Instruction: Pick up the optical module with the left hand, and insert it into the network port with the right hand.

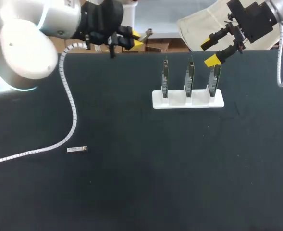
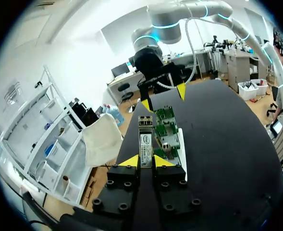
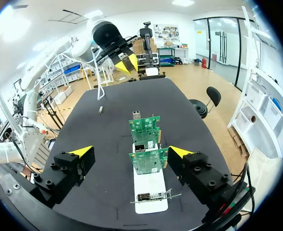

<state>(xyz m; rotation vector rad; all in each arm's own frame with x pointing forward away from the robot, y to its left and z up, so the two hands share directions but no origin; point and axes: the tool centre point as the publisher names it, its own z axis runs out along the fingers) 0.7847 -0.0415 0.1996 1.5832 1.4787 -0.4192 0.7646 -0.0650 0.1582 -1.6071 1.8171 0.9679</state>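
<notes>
My left gripper (image 1: 137, 40) hangs over the table's far edge, left of the boards, shut on a silver optical module (image 1: 146, 33). In the left wrist view the module (image 2: 145, 142) sticks out ahead from between the yellow tips of that gripper (image 2: 146, 161). My right gripper (image 1: 210, 51) stands open just above the rightmost of three green circuit boards (image 1: 189, 77), which stand upright in a white stand (image 1: 188, 99). In the right wrist view the boards (image 3: 144, 126) lie between and ahead of the wide-apart fingers of the right gripper (image 3: 130, 151). The farthest board carries a metal port (image 3: 137, 115).
A second small module (image 1: 77, 149) lies on the black table at the left, also in the right wrist view as a module (image 3: 100, 109). A white coiled cable (image 1: 72, 108) from my left arm trails across the table's left side.
</notes>
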